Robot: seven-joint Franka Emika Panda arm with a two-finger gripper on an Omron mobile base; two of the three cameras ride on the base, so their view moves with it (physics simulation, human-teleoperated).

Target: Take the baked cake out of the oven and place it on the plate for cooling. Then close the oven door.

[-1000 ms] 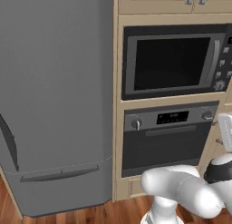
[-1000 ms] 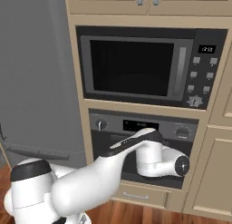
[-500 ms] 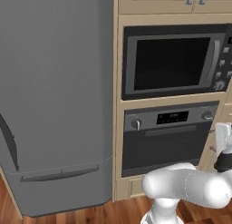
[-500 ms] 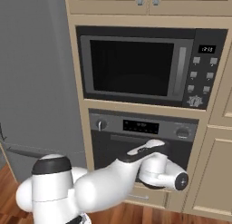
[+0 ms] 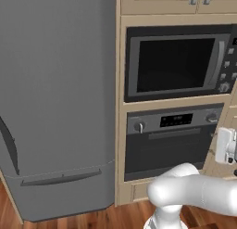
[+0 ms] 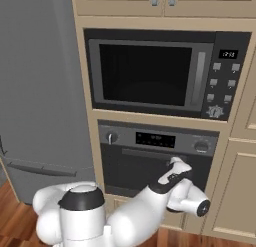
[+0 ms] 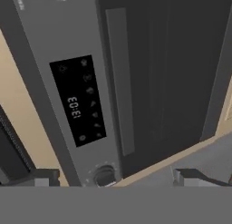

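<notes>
**Operator:** Since the frame a second back, I'm seeing the arm swing lower and farther right across the oven point(image 6: 157, 161); its elbow is now sitting low beside the base, and the hand is drawing in close to the oven door point(image 5: 166, 151).

**Partner:** How is the door standing?

**Operator:** It's sitting flush in its frame, dark glass facing out, with the grey bar handle point(image 6: 152, 154) running just under the oven's control strip. In the hand view the strip is showing rolled on its side, the digital display point(image 7: 78, 100) is glowing, and one round knob point(image 7: 104, 175) is lying near the bottom edge.

**Partner:** And the gripper?

**Operator:** I'm reading the gripper point(image 7: 115, 178) as spread wide, pinching nothing; its two dark tips are rising well apart, pointing at the oven front without touching it.

**Partner:** The cake?

**Operator:** I'm not able to make it out through the dark glass.

**Partner:** Anything else around the oven?

**Operator:** The microwave point(image 5: 178, 61) is sitting directly above it, and the grey fridge point(image 5: 58, 103) is standing to the oven's left.
</notes>
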